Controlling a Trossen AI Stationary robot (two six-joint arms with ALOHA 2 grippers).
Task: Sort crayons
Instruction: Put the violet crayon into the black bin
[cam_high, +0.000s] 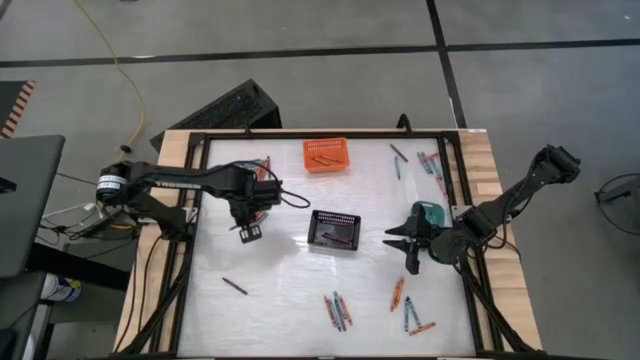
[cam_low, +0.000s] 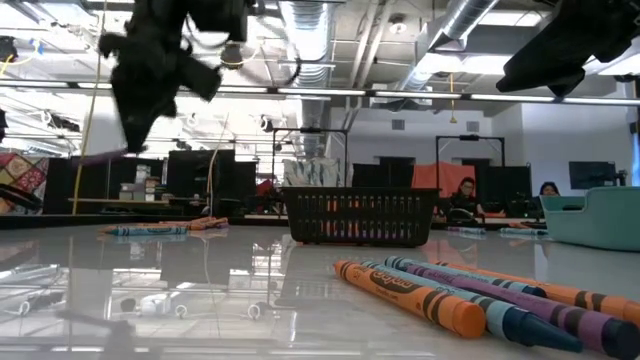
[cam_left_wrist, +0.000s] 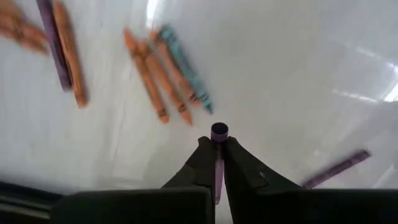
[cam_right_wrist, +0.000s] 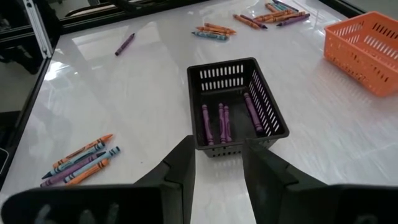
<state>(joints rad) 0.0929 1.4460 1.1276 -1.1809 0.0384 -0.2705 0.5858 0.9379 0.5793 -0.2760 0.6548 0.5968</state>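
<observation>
We have four purple crayons in the black basket. Left tool clamped on another purple crayon, lifted off the tabletop. Right tool apart, empty, waiting. Loose crayons remain.

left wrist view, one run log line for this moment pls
left gripper: shut on purple crayon, above table | right gripper: open, empty, facing black basket | phase: carrying
</observation>
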